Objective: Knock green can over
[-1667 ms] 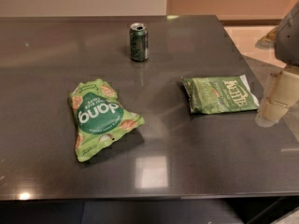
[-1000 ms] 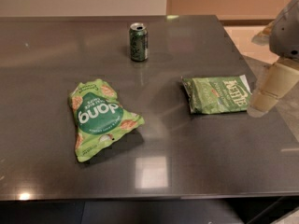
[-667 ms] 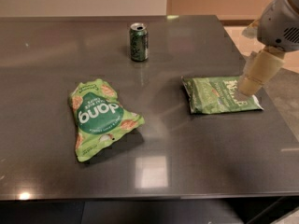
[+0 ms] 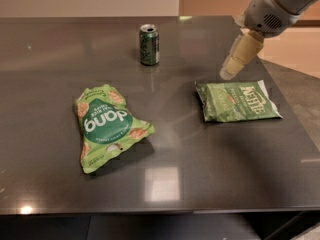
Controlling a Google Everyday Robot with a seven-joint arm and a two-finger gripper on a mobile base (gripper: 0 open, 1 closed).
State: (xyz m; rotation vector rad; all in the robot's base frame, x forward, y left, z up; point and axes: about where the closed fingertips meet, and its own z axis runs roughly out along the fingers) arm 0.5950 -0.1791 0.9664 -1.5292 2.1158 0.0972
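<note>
The green can [image 4: 149,44] stands upright on the dark table [image 4: 45,59], towards the back middle. It is dark green with a silver top. My gripper [image 4: 229,72] hangs from the white arm at the upper right. It is above the table, just beyond the top left corner of the dark green chip bag [image 4: 236,101], and well to the right of the can, apart from it.
A bright green snack bag [image 4: 107,126] lies flat at the front left. The dark green chip bag with white lettering lies flat at the right, near the table's right edge [image 4: 295,124]. The front edge runs along the bottom.
My arm and gripper have moved left and towards the back, from beyond the right edge to above the chip bag's top left corner. The can and both bags have not moved.
</note>
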